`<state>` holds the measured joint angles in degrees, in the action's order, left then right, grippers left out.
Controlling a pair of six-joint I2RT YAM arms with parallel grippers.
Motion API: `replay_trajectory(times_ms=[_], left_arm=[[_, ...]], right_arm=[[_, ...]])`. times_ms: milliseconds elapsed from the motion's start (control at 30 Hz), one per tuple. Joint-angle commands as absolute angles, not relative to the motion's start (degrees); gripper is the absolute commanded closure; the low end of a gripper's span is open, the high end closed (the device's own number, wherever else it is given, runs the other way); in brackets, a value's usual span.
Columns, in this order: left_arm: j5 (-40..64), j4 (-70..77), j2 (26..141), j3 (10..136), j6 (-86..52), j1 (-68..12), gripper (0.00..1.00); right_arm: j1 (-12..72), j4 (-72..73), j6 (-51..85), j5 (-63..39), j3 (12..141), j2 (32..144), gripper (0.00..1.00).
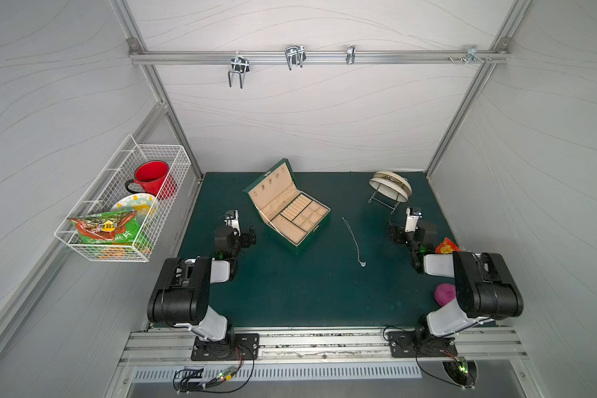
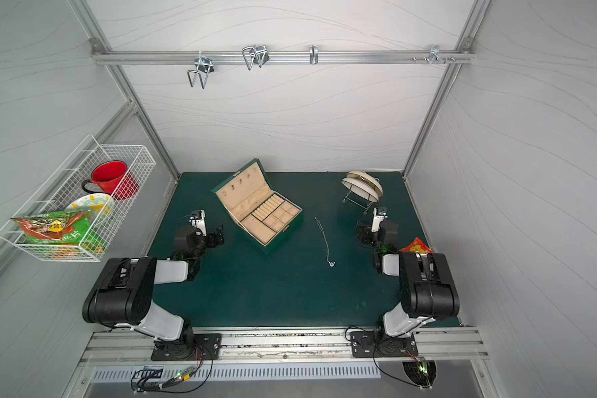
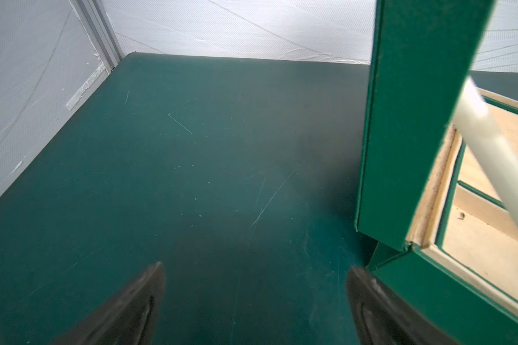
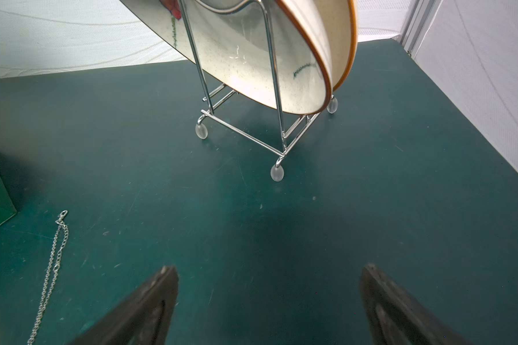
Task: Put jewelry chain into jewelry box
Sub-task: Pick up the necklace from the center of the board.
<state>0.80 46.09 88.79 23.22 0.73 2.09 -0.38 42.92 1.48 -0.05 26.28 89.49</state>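
Observation:
The jewelry box (image 1: 312,237) (image 2: 283,237) stands open at the middle back of the green mat, lid up, beige compartments showing. The jewelry chain (image 1: 353,238) (image 2: 323,239) lies stretched out on the mat to the box's right, its pendant (image 1: 362,264) at the near end. My left gripper (image 1: 235,222) (image 3: 256,267) is open just left of the box, over bare mat, with the lid's green outside (image 3: 416,119) beside it. My right gripper (image 1: 411,220) (image 4: 269,268) is open to the right of the chain (image 4: 54,263), with nothing between its fingers.
A wire plate rack with plates (image 1: 390,187) (image 4: 251,59) stands at the back right, just beyond my right gripper. An orange packet (image 1: 447,246) and a purple ball (image 1: 445,293) lie by the right arm. A white wire basket (image 1: 124,206) hangs on the left wall.

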Motion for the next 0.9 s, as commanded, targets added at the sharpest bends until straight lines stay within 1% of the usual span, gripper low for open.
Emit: replay_trajectory(times_ms=[0,133,300,433,467,533,567,600,633,733,767,800,867], left_arm=[[0.96,47.99,88.93,24.09,0.96,2.06,0.00],[4.25,47.77,88.92,24.18,0.00,3.84,0.00],[4.38,48.06,88.82,24.02,-0.07,3.84,0.00],[3.14,49.13,87.94,23.18,-0.97,4.30,0.00],[2.61,50.01,86.80,22.35,-1.39,4.41,0.00],[2.82,49.20,80.91,20.11,-1.46,4.48,0.00],[3.35,46.73,77.03,19.49,-1.46,4.44,0.00],[3.75,42.78,72.55,19.40,-1.87,4.39,0.00],[3.63,39.02,68.61,19.68,-3.22,4.33,0.01],[3.29,31.98,59.71,19.84,-6.75,2.78,0.01],[3.42,31.10,58.25,19.71,-7.09,1.18,0.01],[3.75,29.69,57.43,19.92,-6.91,-1.05,0.01],[3.29,25.38,56.10,21.16,-6.75,-6.29,0.02]], right_arm=[[-0.33,42.69,1.32,-0.17,26.19,89.23,0.01],[-0.38,42.61,1.45,-0.18,26.24,89.24,0.01],[-0.44,43.03,1.58,0.03,25.99,88.76,0.01],[-0.69,34.84,3.61,3.04,27.48,82.64,0.01],[-0.70,32.69,4.25,2.96,27.29,80.55,0.01],[-0.19,23.75,7.84,1.40,28.85,74.75,0.01],[1.30,18.68,6.33,1.35,30.29,72.37,0.01],[4.74,14.26,5.94,5.04,32.29,70.61,0.01],[7.88,10.20,5.68,6.08,34.37,69.92,0.01],[16.11,0.67,7.92,1.92,42.09,73.56,0.02],[17.61,-2.54,8.98,-1.76,45.34,76.66,0.07],[19.08,-5.93,9.72,-3.05,48.42,79.86,0.12],[22.63,-10.74,9.38,-2.61,55.29,87.40,0.20]])
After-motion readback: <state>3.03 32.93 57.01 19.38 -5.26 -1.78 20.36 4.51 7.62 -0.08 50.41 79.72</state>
